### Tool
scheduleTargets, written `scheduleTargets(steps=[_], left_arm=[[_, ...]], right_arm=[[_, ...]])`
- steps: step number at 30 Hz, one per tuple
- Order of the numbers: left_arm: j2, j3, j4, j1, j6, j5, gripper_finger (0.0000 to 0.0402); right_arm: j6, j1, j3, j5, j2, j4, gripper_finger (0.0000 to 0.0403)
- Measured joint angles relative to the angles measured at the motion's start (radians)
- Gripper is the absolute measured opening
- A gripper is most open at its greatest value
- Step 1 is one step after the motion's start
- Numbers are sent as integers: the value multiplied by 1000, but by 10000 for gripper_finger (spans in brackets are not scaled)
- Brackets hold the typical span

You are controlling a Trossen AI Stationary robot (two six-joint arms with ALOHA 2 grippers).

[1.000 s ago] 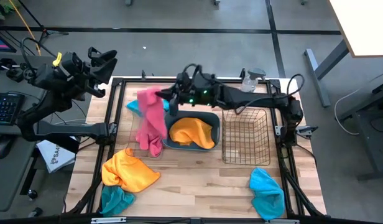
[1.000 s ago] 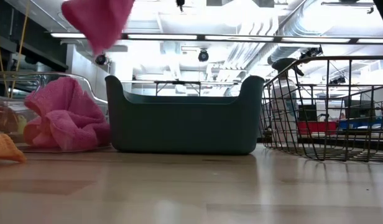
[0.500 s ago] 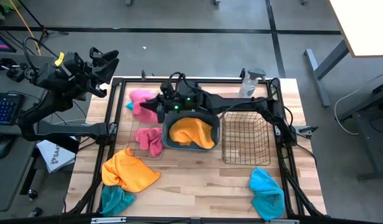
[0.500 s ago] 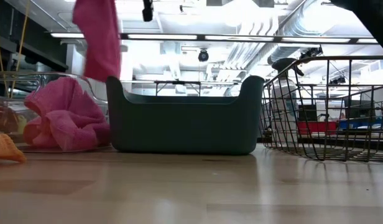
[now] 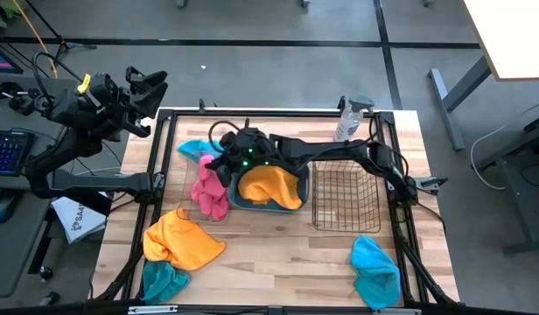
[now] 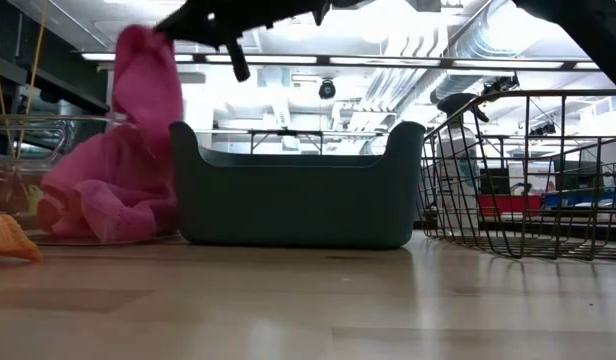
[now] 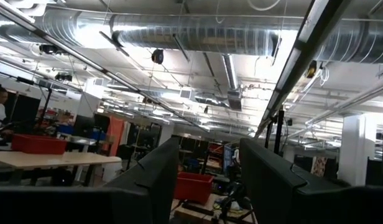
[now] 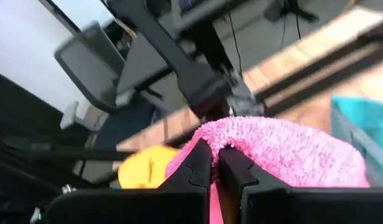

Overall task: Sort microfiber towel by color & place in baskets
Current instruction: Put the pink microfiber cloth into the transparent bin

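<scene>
The work surface is a light wooden table (image 5: 278,254) inside a dark frame; the low view looks across it into a bright hall with ceiling ducts and strip lights. Off the table's left edge, the left gripper (image 5: 145,87) is raised clear of the work area with its fingers apart and empty. On the left front of the table lie an orange-yellow towel (image 5: 180,241) and, at the corner beside it, a turquoise towel (image 5: 163,282). The clear plastic box (image 5: 184,179) holds pink cloth. Above it, the right gripper (image 5: 219,163) is clamped on a hot pink towel (image 5: 208,185), whose lower part hangs into the box. Behind the box lies another turquoise towel (image 5: 196,148). The dark teal tub (image 5: 300,175) contains an orange-yellow towel (image 5: 271,185). The wire-mesh basket (image 5: 346,197) stands next on the right, with a spray bottle (image 5: 349,121) behind it. A turquoise towel (image 5: 376,269) lies at the right front
</scene>
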Motion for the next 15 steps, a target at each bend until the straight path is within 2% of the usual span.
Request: scheduleTargets(steps=[4, 6, 9, 15], left_arm=[[0, 0, -3, 0, 0, 0, 159], [0, 0, -9, 0, 1, 0, 159], [0, 0, -23, 0, 2, 0, 159], [0, 0, -27, 0, 3, 0, 159]], right_arm=[[33, 2, -1, -12, 16, -2, 6], [49, 2, -1, -33, 27, -1, 23], [49, 1, -1, -76, 36, -17, 70], [-2, 1, -1, -113, 38, -25, 190]])
